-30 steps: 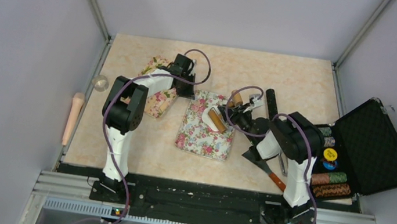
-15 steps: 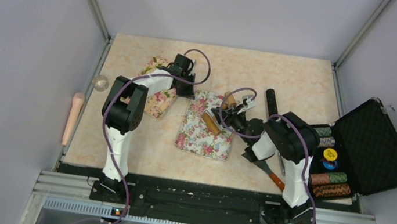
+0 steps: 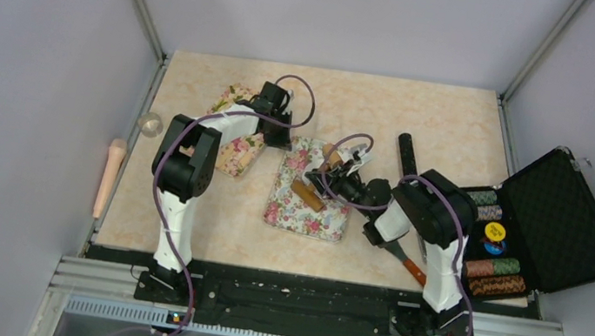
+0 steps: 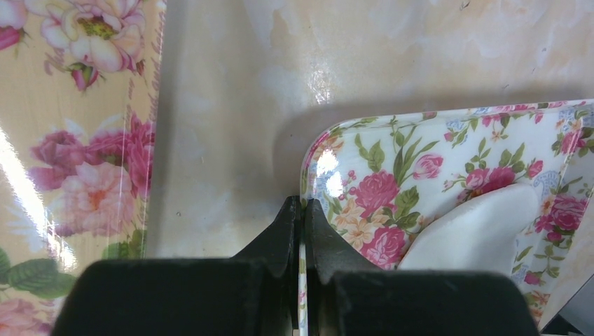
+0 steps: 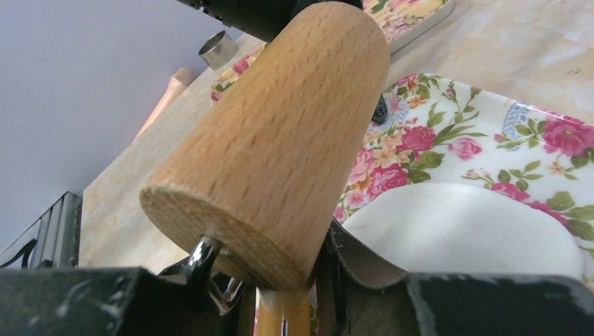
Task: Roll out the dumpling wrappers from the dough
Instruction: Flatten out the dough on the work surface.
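**Tray pinned at one corner, roller down on the dough**

In the top view the floral tray lay near the middle of the table. The left gripper sat at the tray's 11 o'clock corner. Its wrist camera showed the fingertips clenched together on the thin rim of that corner.

The right gripper reached in from the tray's 3 o'clock side and grasped the handle of a wooden rolling pin. The pin's barrel lay across the tray's centre, slanting from 10 to 4 o'clock.

The dumpling wrapper, a pale flat sheet of dough, rested on the tray's flowered bottom just beside the barrel. Seen from the left wrist, it sat at 4 o'clock from the pinched corner. From above it could not be made out beneath the pin and gripper.

A second floral tray lay at 10 o'clock of the first, partly under the left arm. An open black case holding stacked chips stood at the table's 3 o'clock edge.
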### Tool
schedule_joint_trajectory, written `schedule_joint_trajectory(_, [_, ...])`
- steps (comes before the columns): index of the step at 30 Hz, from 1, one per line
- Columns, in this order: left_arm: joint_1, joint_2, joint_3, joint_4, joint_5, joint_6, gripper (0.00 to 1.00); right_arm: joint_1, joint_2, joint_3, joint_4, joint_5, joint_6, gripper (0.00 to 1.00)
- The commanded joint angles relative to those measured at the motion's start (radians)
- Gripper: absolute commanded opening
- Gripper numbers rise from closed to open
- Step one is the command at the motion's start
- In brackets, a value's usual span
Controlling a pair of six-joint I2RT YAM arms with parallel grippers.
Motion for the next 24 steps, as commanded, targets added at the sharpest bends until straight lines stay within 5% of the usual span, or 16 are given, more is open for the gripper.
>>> schedule_joint_trajectory(1, [-0.008,-0.020,-0.020,-0.063,0.018,-0.001,0.00,-0.062,-0.122,-0.025,-0.027,-0.050,-0.025,0.00])
schedule_joint_trajectory(11, [-0.009,-0.034,-0.027,-0.057,0.008,0.000,0.00,-0.238,-0.154,-0.056,-0.085,0.052,-0.040,0.00])
schedule_joint_trajectory(24, [-0.009,-0.027,-0.025,-0.061,0.016,0.000,0.00,-0.087,-0.110,-0.123,-0.117,0.236,-0.218,0.00])
